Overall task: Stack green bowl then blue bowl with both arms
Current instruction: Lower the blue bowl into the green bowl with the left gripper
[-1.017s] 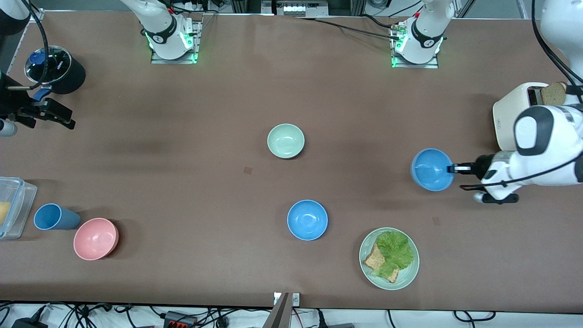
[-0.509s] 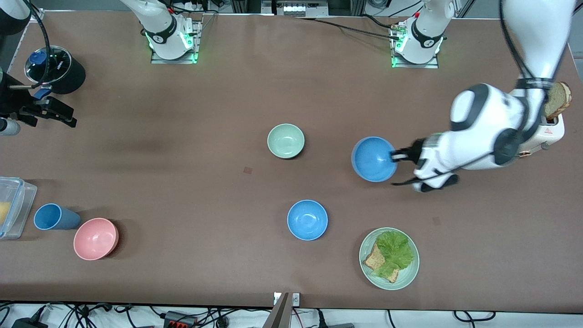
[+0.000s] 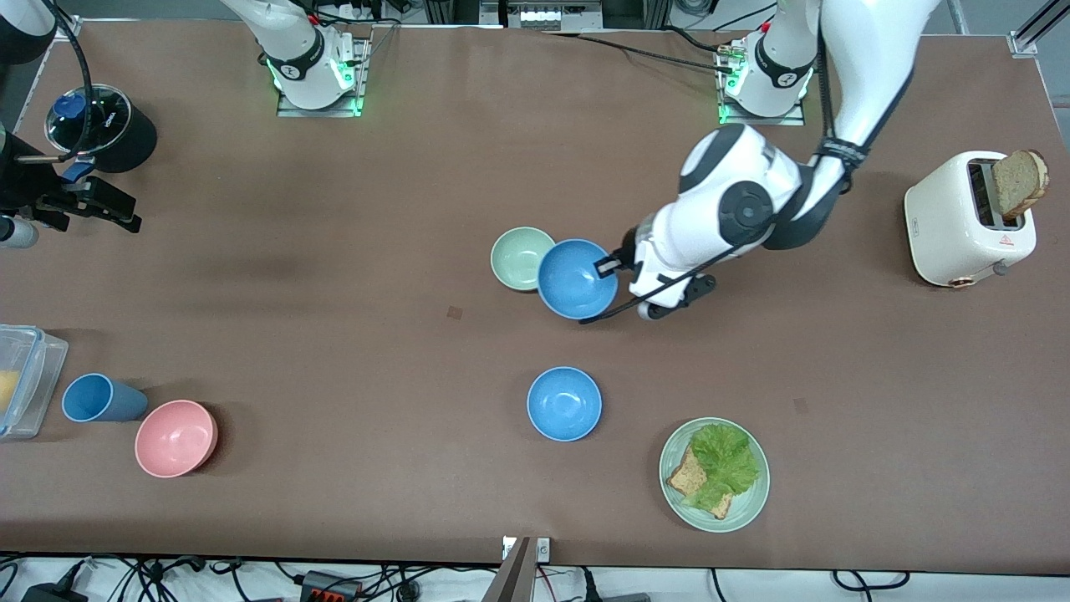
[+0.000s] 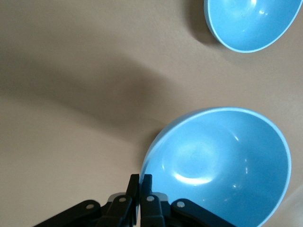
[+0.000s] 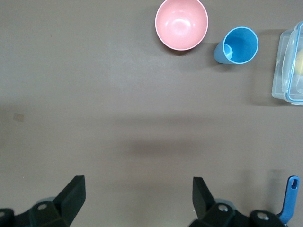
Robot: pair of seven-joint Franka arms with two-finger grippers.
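- No brand name or label can be read on the white toaster [image 3: 968, 219] or the black container [image 3: 107, 127].
- The left gripper [image 3: 608, 267], fingers pinched on the rim of the blue bowl [image 3: 577, 278], holds it in the air, overlapping the edge of the green bowl [image 3: 520, 257] at mid-table.
- A second earlier that bowl hung near the toaster; it has since crossed toward the green bowl.
- A second blue bowl [image 3: 564, 403] sits nearer the camera, unmoved.
- The right gripper [image 5: 137, 194] waits, fingers wide apart, at its end of the table.
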